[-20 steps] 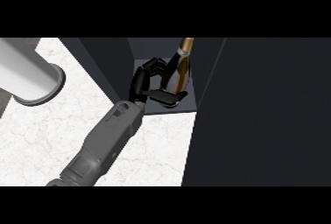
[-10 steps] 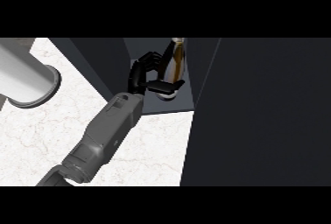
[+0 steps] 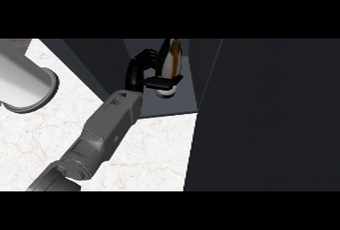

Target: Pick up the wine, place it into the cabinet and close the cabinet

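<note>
Shifted since earlier frame: forearm and bottle deeper into cabinet opening, toward 12 o'clock. Cabinet: dark, fills 3 o'clock side; open compartment at 12 o'clock. Surface: white marble, lower left. Grey cylinder: at 9 o'clock, standing on surface. Forearm: grey, rising from 7 o'clock. Robot hand: which arm cannot tell; fingers and thumb curled round wine. Wine: inside compartment, pale base toward 6 o'clock.
</note>
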